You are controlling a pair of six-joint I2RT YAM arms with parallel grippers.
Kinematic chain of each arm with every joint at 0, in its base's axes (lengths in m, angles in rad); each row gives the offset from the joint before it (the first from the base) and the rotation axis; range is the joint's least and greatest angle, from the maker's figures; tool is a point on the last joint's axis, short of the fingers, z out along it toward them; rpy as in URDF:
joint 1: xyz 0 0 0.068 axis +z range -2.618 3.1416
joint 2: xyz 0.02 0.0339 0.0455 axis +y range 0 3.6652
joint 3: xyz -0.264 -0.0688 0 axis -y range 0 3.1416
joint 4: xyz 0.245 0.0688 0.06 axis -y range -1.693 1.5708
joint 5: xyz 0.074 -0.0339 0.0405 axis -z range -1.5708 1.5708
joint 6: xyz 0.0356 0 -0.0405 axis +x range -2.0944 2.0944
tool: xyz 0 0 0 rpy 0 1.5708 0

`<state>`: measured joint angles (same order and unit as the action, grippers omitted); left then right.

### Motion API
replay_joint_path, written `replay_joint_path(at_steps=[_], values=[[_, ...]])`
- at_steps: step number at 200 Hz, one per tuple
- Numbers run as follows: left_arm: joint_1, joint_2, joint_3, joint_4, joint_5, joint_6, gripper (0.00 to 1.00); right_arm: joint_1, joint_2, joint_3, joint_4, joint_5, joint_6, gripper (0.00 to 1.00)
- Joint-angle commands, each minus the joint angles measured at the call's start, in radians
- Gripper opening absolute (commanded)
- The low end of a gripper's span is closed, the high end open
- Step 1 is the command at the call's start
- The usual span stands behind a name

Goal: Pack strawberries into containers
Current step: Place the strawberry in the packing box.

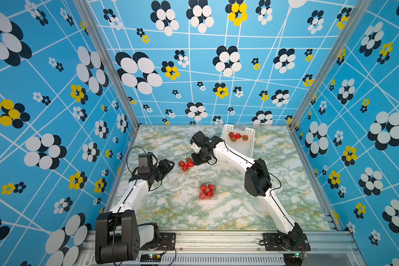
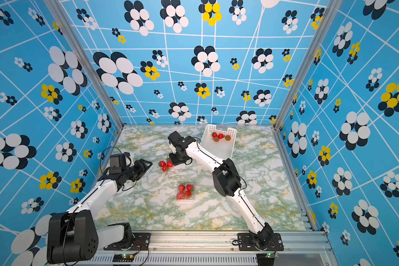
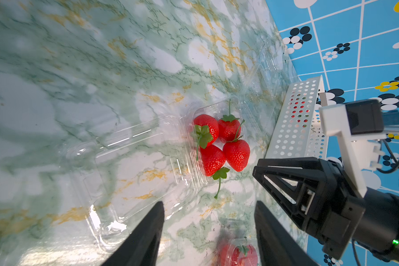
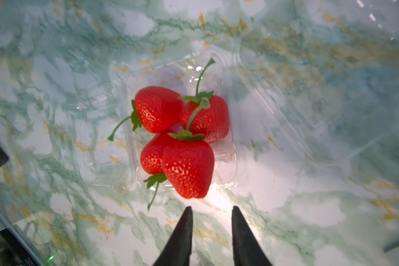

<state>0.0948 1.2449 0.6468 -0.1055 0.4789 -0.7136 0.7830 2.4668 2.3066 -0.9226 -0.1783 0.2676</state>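
Marbled tabletop: four strawberries (image 4: 187,168) are seen in the open container (image 4: 236,161) just ahead of the right gripper (image 4: 212,208) — narrowly parted, empty. Filling is judged done; next, its lid (image 3: 134,161) must be folded shut.

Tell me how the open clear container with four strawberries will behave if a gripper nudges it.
The open container looks thin and see-through, so it will probably flex and slide easily on the glossy table. Its flat-lying lid likely flops at the hinge. The strawberries sit heaped, so one may roll out.
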Motion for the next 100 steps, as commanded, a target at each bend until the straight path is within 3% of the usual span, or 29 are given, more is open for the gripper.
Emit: replay_joint_path(at_steps=[1,100], values=[[-0.010,0.021,-0.003,0.014,-0.001,0.012,0.64,0.006,-0.079,-0.050,0.034,-0.034,0.013,0.30],[-0.021,0.025,0.001,0.013,-0.004,0.012,0.64,0.013,0.016,0.072,0.013,-0.078,0.026,0.29]])
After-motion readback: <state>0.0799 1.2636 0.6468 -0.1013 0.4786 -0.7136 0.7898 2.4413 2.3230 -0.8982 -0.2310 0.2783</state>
